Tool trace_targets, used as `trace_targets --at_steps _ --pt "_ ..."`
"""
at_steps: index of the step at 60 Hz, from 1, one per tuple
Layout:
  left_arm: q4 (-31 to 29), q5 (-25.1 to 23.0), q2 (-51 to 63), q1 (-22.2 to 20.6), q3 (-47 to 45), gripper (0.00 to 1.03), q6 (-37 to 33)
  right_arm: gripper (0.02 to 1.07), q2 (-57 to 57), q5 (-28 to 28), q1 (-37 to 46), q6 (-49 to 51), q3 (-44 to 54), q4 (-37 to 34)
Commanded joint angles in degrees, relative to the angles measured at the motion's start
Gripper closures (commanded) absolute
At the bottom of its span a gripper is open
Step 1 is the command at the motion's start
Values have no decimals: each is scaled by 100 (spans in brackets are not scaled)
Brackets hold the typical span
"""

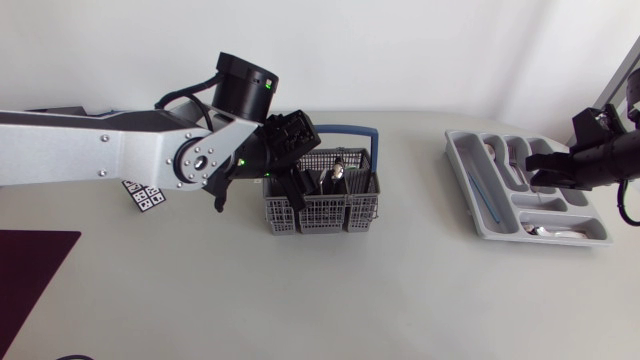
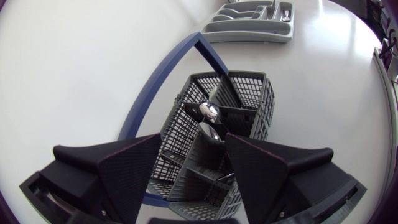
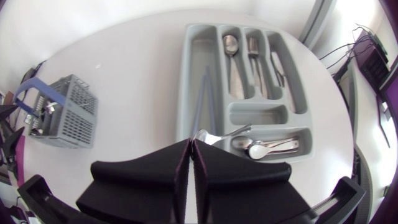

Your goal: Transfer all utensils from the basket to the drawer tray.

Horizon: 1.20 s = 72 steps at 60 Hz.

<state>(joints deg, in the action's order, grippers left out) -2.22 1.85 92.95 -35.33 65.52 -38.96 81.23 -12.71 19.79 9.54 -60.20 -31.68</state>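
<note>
The left gripper hangs over the grey basket, its jaws spread wide above the compartments; the basket's blue handle stands upright; a shiny spoon stands in a middle compartment. Well apart to the right lies the grey drawer tray; a thin blue stick lies in its widest slot, a spoon and a fork in narrower ones, and spoons in the cross compartment. The right gripper hovers over the tray, jaws pressed together.
</note>
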Motion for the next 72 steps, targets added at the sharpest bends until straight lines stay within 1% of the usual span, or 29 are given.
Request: trace_targets --at_steps 1,8,17,29,30,33,34,38,40,42,54,59,68,72 --pt "37 26 66 -26 49 30 90 99 385 216 244 276 202 312" --pt "20 53 48 -53 49 30 90 99 921 454 622 426 158 769" --pt "-7 61 -13 -62 40 30 90 99 1325 744 833 487 185 1191" --pt "-33 79 -57 -88 23 30 90 98 1721 805 956 575 114 1331" --pt "-33 88 -57 -97 23 30 90 96 1747 805 956 575 114 1322" --pt "-42 105 -75 -105 23 30 90 84 1791 814 921 575 141 1314" --pt "-42 105 -84 -105 23 30 90 81 1791 814 912 575 149 1314" --pt "-68 105 -119 -114 31 30 90 63 1729 814 816 566 211 1305" --pt "-77 105 -136 -114 23 30 90 58 1668 805 772 558 229 1270" --pt "-95 114 -172 -114 14 30 90 56 1562 805 728 540 237 1226" --pt "-147 114 -356 -35 -83 30 82 55 543 629 324 408 281 769" --pt "-191 114 -462 -18 -136 30 82 55 95 480 -63 294 308 558" --pt "-218 114 -585 -18 -241 30 108 55 -266 278 -837 -128 255 215" --pt "-226 114 -655 -9 -285 30 125 55 -336 -47 -1179 -269 185 74"
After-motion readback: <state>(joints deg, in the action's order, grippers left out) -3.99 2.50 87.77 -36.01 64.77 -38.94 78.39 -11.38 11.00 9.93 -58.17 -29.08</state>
